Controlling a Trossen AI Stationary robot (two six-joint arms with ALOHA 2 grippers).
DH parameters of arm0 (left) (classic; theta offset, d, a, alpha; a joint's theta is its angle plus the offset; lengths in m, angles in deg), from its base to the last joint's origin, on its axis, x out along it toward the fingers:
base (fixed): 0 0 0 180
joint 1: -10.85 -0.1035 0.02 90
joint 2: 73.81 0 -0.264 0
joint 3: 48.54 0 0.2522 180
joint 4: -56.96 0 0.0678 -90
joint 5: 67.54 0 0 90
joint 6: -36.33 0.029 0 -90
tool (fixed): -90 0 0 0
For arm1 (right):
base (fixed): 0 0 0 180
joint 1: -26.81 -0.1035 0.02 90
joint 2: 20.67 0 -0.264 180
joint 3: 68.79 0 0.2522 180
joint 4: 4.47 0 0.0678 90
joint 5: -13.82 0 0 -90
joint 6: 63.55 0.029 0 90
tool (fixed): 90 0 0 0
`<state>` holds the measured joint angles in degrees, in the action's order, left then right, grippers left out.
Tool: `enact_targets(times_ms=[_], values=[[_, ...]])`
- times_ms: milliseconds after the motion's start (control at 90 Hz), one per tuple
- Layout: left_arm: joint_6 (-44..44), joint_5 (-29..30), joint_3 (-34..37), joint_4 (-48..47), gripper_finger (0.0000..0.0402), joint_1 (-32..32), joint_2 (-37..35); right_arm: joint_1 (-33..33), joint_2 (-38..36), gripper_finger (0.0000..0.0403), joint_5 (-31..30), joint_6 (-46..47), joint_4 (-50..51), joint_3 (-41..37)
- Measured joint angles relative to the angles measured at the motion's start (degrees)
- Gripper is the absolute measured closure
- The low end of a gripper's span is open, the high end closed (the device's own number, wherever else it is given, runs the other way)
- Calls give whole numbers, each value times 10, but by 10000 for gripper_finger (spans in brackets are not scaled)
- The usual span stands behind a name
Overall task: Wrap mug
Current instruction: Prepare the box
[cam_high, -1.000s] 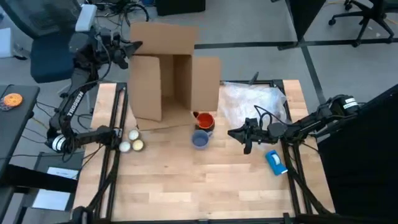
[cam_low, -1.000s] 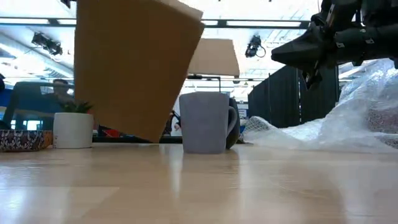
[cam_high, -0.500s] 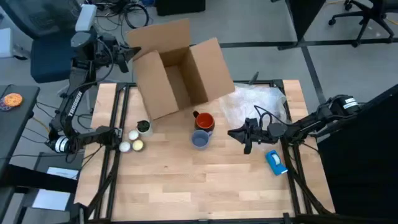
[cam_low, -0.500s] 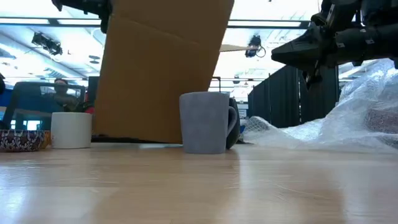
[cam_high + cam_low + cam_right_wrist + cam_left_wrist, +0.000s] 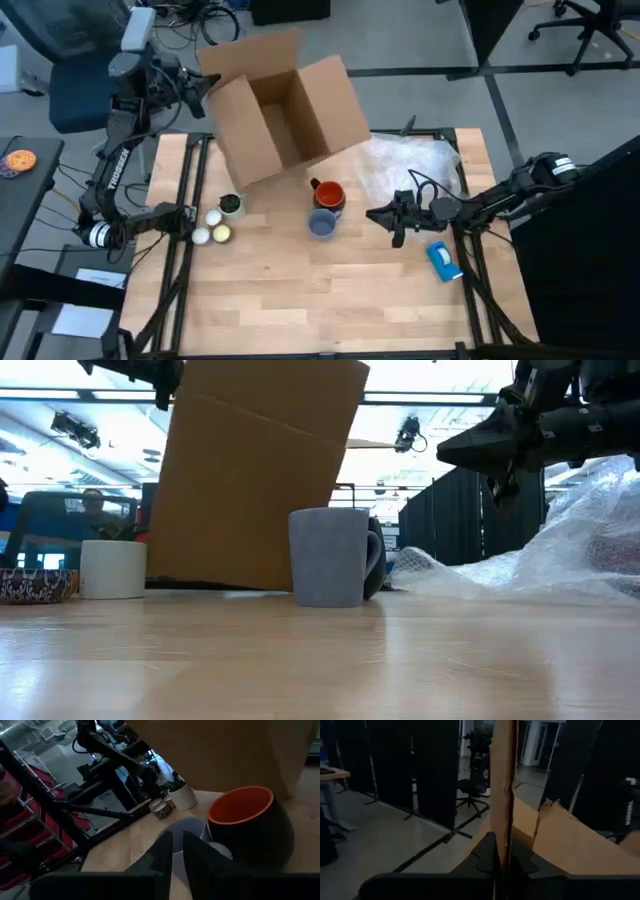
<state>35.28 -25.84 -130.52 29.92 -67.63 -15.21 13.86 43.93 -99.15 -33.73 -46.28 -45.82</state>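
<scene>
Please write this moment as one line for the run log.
left gripper: shut on box flap, box tilted | right gripper: hovers near mug, fingers nearly closed, empty | mug: unwrapped, beside blue mug

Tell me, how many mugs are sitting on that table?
2. The orange-red mug stands near the table's middle, just in front of the cardboard box. The grey-blue mug sits right beside it, nearer the front edge. The box could hide others.

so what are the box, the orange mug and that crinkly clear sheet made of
Box: brown corrugated cardboard, matte, with creased flaps. Orange mug: likely glazed ceramic, with a smooth, bright inside and a darker outside. Clear sheet: thin translucent plastic, crinkled and shiny, possibly bubble wrap.
</scene>
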Motion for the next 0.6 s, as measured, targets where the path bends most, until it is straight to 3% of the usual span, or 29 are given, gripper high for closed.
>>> enact_targets(times_ms=[322, 600], values=[[21, 16, 0, -32, 369, 0, -7, 0, 0, 383, 0, 1, 0, 0], [89, 143, 0, -88, 310, 0, -20, -1, 0, 383, 0, 1, 0, 0]])
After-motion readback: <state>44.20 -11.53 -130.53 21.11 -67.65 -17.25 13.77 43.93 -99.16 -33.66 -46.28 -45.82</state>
